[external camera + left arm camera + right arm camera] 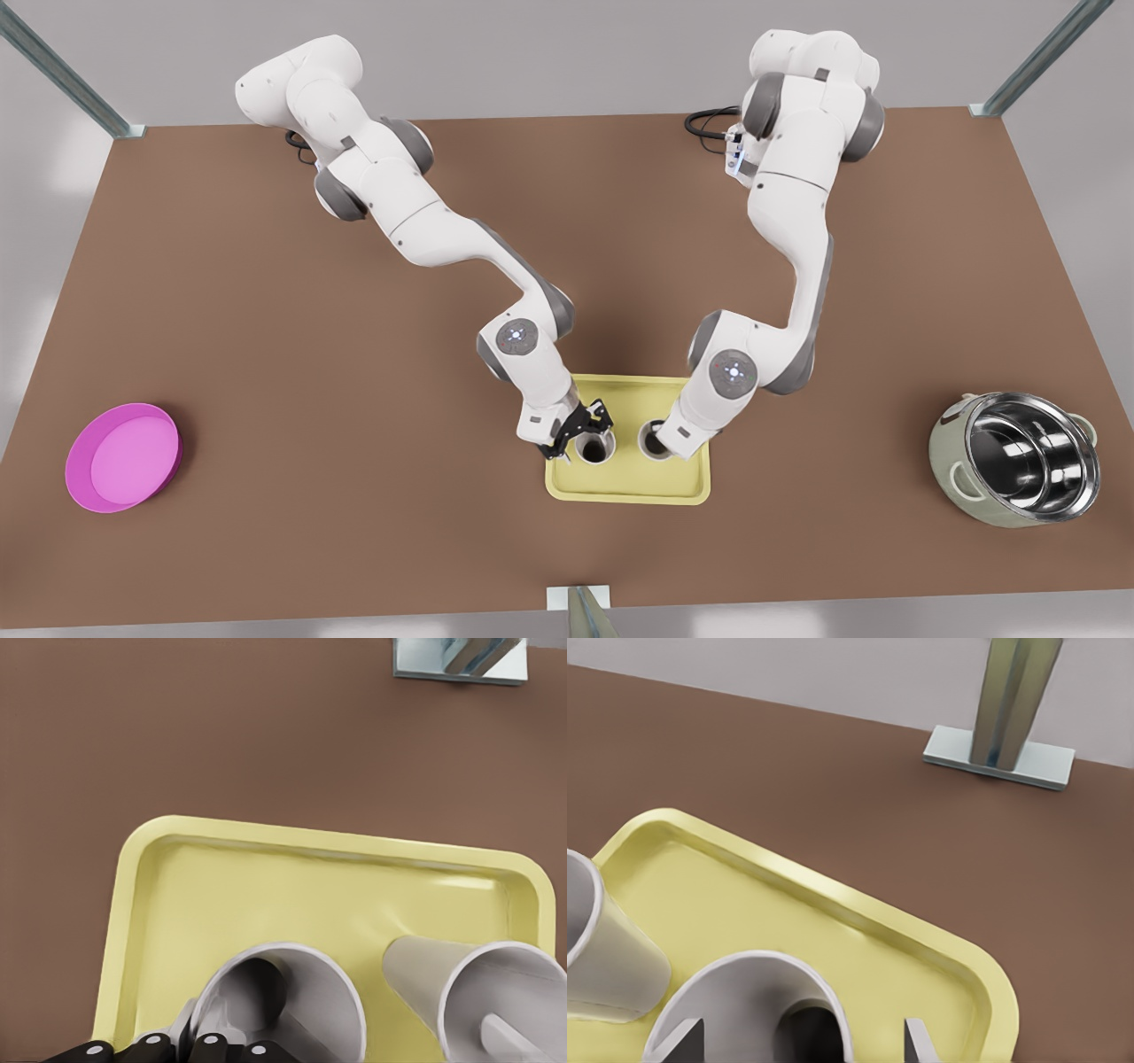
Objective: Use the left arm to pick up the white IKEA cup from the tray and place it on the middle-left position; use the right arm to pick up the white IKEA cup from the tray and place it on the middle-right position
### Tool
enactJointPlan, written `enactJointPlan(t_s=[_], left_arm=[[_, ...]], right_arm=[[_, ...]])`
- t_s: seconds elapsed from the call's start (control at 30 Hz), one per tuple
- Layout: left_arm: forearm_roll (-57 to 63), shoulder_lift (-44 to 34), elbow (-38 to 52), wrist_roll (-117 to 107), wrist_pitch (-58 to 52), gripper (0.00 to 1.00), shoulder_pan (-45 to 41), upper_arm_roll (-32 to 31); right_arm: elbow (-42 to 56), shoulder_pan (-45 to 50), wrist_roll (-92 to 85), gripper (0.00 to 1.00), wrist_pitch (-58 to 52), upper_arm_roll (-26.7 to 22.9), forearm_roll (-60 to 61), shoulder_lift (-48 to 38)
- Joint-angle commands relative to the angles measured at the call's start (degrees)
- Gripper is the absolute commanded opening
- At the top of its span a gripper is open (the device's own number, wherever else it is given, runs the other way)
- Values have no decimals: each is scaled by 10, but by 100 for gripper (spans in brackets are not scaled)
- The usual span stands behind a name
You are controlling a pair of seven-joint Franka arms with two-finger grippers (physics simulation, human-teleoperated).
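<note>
Brown tabletop carried a yellow tray point(627, 492) close to its near edge, with two white cups standing side by side on it. The left gripper point(580, 431) straddled the rim of one cup point(594, 447), fingers closed on its wall, while the right gripper point(802, 1038) stood open around the other cup point(744, 1010). With the cups so near each other, I judged a skewed closing could tip one into its neighbour.
</note>
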Motion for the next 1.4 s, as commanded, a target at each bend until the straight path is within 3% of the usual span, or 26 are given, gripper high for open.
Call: enactJointPlan(t_s=[0.0,0.1,0.2,0.37,0.63,0.8,0.9,1.23,1.37], left_arm=[[-4,-19,0,48,-76,20,22,-3],[-17,-66,-7,184,-128,19,86,-3],[-109,-74,-19,362,-110,19,172,-1],[-161,-74,-92,494,7,19,201,-1],[-153,-80,-123,632,52,19,252,0],[-137,-74,-148,638,116,19,247,0],[-142,-73,-160,651,132,19,250,0],[-144,-68,-173,650,163,20,252,-1],[-144,-67,-173,650,163,20,252,-1]], right_arm=[[1,0,16,88,1,0,1,-2],[1,-5,14,87,1,0,1,-3],[0,-9,13,86,1,0,1,-2],[0,0,16,85,1,0,1,2],[0,5,16,81,1,-13,1,10],[-1,13,27,69,19,-14,1,20],[0,13,28,52,18,-11,2,19],[-1,13,27,19,3,-12,2,11],[-1,10,25,16,-51,-13,2,-18]])
